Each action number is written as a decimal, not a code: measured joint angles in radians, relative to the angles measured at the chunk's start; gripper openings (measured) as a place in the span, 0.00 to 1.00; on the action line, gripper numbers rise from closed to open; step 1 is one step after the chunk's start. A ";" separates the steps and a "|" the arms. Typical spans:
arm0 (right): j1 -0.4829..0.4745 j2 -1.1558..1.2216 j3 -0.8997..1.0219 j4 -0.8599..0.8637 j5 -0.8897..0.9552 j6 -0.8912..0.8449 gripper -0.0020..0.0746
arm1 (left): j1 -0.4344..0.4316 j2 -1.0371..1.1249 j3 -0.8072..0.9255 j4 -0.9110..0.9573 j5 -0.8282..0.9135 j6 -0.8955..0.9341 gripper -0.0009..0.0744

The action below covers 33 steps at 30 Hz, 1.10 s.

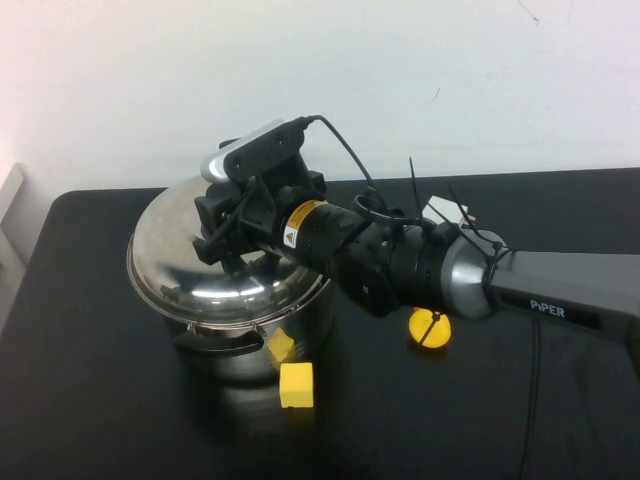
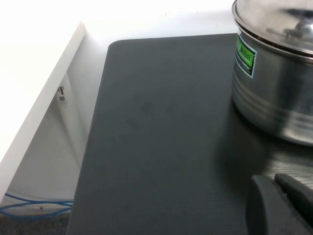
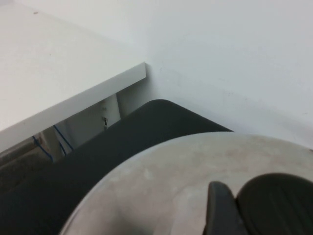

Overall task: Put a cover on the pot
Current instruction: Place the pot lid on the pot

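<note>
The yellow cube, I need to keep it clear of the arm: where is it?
In the high view the yellow cube sits on the black table, left of centre, just in front of the pot, with the right tool over the lid.

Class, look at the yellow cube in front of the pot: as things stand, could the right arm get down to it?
Probably yes. The yellow cube sits in the open beside the pot, nothing above it. The right gripper is over the lid; the left gripper is raised, aside.
</note>
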 joint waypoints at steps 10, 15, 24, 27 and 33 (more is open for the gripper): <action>0.000 0.007 0.000 0.000 0.000 -0.039 0.48 | 0.000 0.000 0.000 0.000 0.000 0.002 0.01; 0.000 0.007 0.000 0.004 0.000 -0.056 0.48 | 0.000 0.000 0.000 0.000 0.000 0.002 0.01; 0.000 0.007 0.000 0.009 0.000 -0.065 0.48 | 0.000 0.000 0.000 0.000 0.000 0.002 0.01; 0.000 0.007 -0.002 0.009 0.000 -0.067 0.48 | 0.000 0.000 0.000 0.000 0.000 0.002 0.01; 0.000 0.007 -0.002 0.025 0.000 -0.079 0.48 | 0.000 0.000 0.000 0.000 0.000 0.002 0.01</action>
